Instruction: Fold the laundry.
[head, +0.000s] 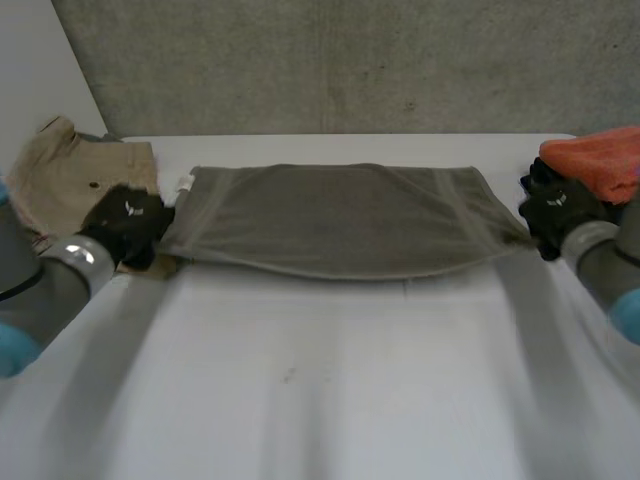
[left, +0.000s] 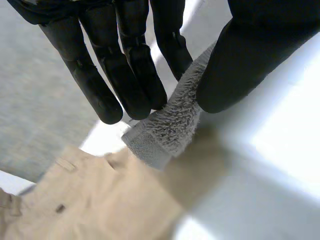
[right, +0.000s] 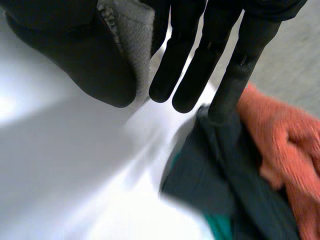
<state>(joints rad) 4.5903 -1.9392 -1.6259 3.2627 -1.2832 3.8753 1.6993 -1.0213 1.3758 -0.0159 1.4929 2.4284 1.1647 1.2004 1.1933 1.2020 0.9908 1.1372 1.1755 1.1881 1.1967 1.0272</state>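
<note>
Between thumb and straight fingers, each wrist view shows a pinch: left hand (left: 235, 65) and right hand (right: 75, 55) each grip one end of the grey-green terry towel (head: 340, 220). From the head view, the towel spans taut between both hands, with bare white table (head: 320, 380) on its near side. A crumpled beige garment (left: 90, 200) lies beyond the left fingertips. A dark teal garment (right: 215, 175) and an orange fleecy cloth (right: 280, 145) crowd the right fingertips.
</note>
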